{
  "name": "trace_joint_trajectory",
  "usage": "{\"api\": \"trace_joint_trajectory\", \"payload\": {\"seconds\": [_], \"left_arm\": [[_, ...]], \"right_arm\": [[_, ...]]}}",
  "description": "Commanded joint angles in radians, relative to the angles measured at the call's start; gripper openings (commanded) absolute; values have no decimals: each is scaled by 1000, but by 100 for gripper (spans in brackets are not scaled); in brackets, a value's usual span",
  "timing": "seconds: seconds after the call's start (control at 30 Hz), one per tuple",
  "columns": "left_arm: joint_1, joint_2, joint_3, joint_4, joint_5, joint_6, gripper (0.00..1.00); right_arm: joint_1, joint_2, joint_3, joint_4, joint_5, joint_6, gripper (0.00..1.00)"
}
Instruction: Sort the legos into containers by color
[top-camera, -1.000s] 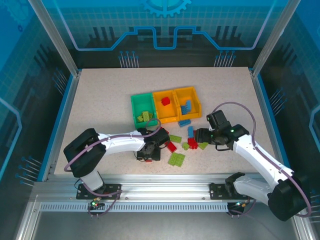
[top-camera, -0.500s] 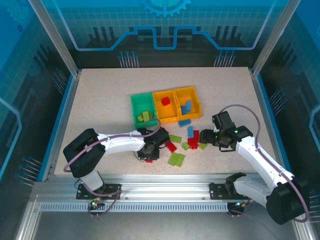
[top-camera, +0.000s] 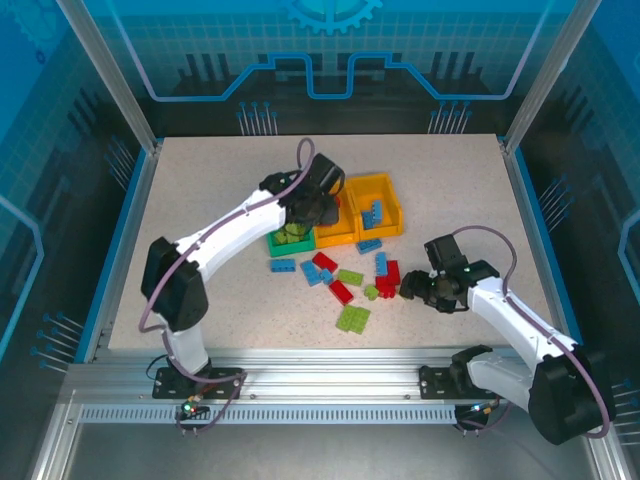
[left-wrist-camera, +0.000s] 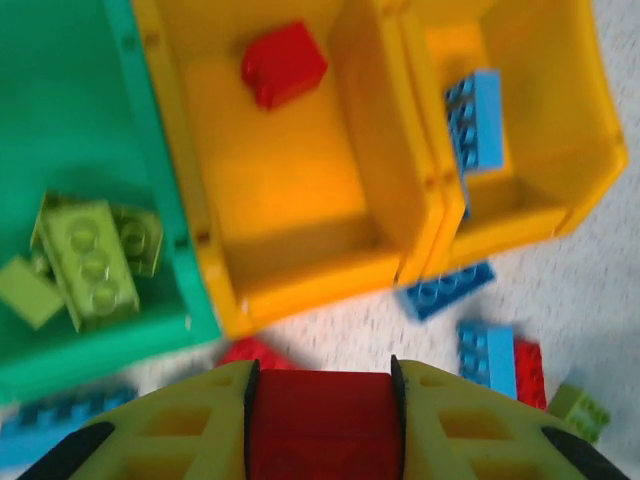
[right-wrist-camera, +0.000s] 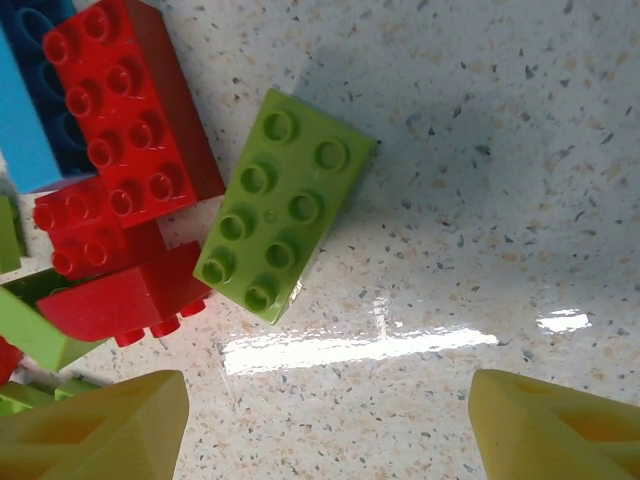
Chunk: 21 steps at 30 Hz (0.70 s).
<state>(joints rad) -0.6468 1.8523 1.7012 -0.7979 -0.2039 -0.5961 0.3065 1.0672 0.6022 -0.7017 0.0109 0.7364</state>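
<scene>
Left hand (left-wrist-camera: 320, 395): closed on a red brick (left-wrist-camera: 320, 435), which is pinched between the two yellow fingers (left-wrist-camera: 190, 420). In the top view the left hand (top-camera: 302, 216) hangs over the bins, above the place where the green bin (top-camera: 278, 243) meets the middle bin (top-camera: 338, 232).

Bins stand in a row, side walls touching.
- Green bin (left-wrist-camera: 60, 120): lime bricks (left-wrist-camera: 88, 255) lie in its near part.
- Middle bin (left-wrist-camera: 290, 185), orange-yellow: one red block (left-wrist-camera: 283, 63) at its far end.
- Right bin (left-wrist-camera: 565, 150), orange-yellow: a blue brick (left-wrist-camera: 472, 120) inside.
- A blue plate (left-wrist-camera: 447, 288) lies on the counter (left-wrist-camera: 600, 300), just beside the right bin's near wall.

Right hand (right-wrist-camera: 330, 425): spread wide, nothing between the fingers (right-wrist-camera: 100, 430). In the top view the right hand (top-camera: 410, 289) sits low, next to the loose pile.
- A lime 2x4 (right-wrist-camera: 285, 205) lies studs up on the counter ahead of the gap, tilted.
- A red 2x4 (right-wrist-camera: 125, 120) lies just beside its left edge; I cannot tell whether they touch.
- More red pieces (right-wrist-camera: 120, 290) lie nearer the left finger.

Other loose bricks on the counter between the arms, top view: a blue one (top-camera: 283, 265), a red one (top-camera: 341, 291), a lime plate (top-camera: 352, 319).
</scene>
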Motion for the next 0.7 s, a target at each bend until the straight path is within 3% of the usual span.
{"api": "trace_joint_trajectory", "payload": {"seconds": [0.0, 0.4, 0.53, 0.67], "left_arm": [[27, 109, 81, -32, 29, 84, 28], [73, 327, 250, 4, 104, 81, 35], [72, 316, 226, 19, 113, 66, 48], [67, 262, 172, 45, 109, 57, 77]], "right_arm": [[-14, 4, -20, 47, -27, 62, 74], [-53, 96, -23, 128, -11, 145, 74], [-90, 125, -27, 160, -28, 169, 74], [-109, 161, -14, 178, -48, 193, 74]]}}
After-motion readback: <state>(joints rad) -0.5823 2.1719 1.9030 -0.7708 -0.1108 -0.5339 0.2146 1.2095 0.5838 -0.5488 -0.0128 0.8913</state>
